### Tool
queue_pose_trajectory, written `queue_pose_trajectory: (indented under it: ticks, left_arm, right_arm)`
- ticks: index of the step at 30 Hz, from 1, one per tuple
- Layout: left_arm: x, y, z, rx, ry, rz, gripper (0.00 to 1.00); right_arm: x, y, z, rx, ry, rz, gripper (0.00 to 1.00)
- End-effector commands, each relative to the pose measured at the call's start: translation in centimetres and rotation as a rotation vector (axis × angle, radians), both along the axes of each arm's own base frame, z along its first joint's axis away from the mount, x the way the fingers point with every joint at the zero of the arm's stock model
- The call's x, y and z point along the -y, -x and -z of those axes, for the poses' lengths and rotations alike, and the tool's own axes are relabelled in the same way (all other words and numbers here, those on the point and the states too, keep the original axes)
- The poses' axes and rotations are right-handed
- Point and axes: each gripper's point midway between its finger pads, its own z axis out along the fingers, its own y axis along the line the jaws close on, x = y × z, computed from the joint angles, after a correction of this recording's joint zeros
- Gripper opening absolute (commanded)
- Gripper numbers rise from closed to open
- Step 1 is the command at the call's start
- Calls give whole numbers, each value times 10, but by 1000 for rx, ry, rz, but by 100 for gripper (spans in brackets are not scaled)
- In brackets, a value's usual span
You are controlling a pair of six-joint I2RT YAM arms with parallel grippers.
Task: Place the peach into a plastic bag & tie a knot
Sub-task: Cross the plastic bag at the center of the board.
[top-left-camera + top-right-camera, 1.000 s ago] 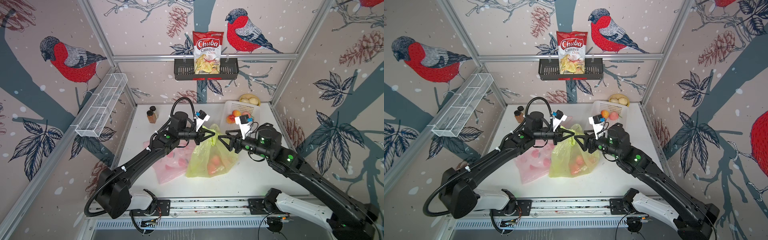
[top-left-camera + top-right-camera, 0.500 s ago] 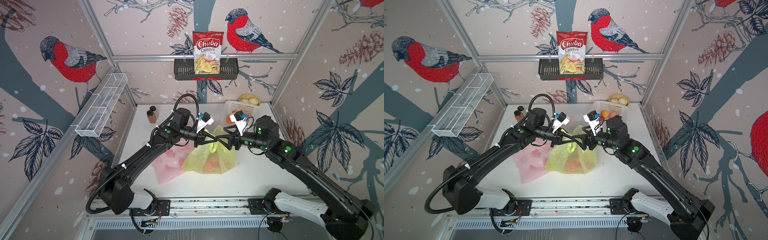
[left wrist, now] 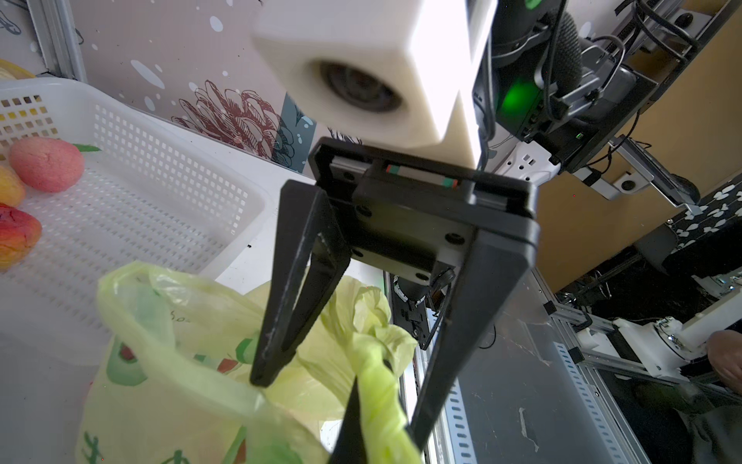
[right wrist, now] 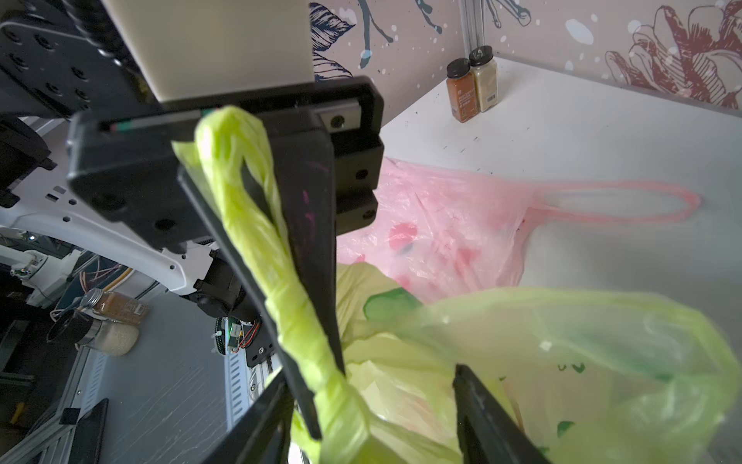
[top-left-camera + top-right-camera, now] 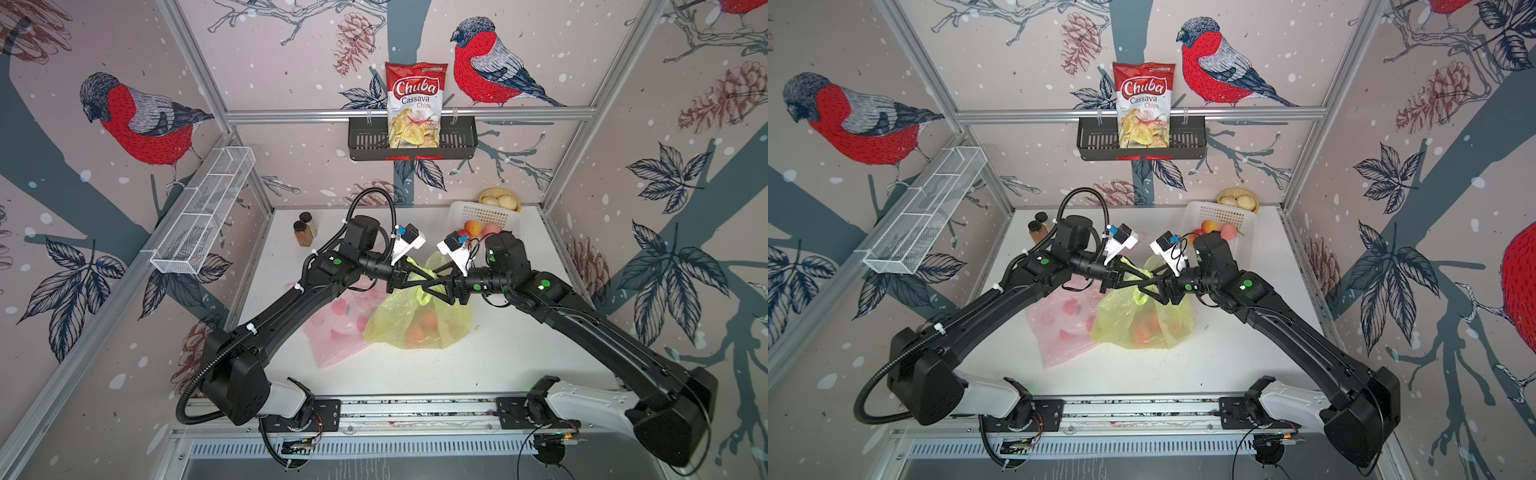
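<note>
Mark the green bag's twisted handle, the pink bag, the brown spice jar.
twisted handle [image 4: 281,289]: right wrist view, middle of strand.
pink bag [image 5: 332,336]: in a top view, body.
brown spice jar [image 4: 461,96]: right wrist view, label.

Bullfinch-papered walls [image 5: 291,62] — white tabletop [image 5: 498,353], aluminium frame [image 5: 291,115]

Bright and even from overhead in both top views, with only faint, soft-edged shadows under the arms on the white desk [image 5: 478,365], washed nearly to pure white toward its front, and wide-angle stretch toward the corners. Blown out to glare along the lit side of the white camera housing [image 3: 441,60] in the left wrist view, close and out of focus. Smeared and soft in the right wrist view across the nearest fold of the yellow-green bag [image 4: 602,361].
</note>
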Motion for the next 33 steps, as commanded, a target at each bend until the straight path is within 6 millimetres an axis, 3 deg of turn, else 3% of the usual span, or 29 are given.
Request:
queue_pose_trajectory:
  ticks: [1,9,14,16,18,22,28,33]
  left_arm:
    - [-1,0,-4,12,19,16,0]
    - [-2,-3,-4,3,20,8,0]
    - [-2,-7,-2,-6,11,-13,0]
    - [-3,-10,0,-13,-1,-41,19]
    - [-5,-12,3,-13,-3,-74,38]
    - [-11,-16,11,-17,-18,-151,51]
    - [-17,-17,17,-20,-39,-205,49]
    - [-12,-17,24,-39,-52,-198,15]
  right_arm:
    - [0,6,2,-5,-2,-29,58]
    - [2,1,10,-29,23,12,34]
    - [7,-13,8,-4,41,94,9]
    - [9,-19,4,12,41,130,1]
    - [10,-23,0,24,33,154,0]
    - [16,-33,-4,49,26,223,0]
    - [21,-41,-11,73,13,281,0]
    - [20,-50,-9,83,30,340,0]
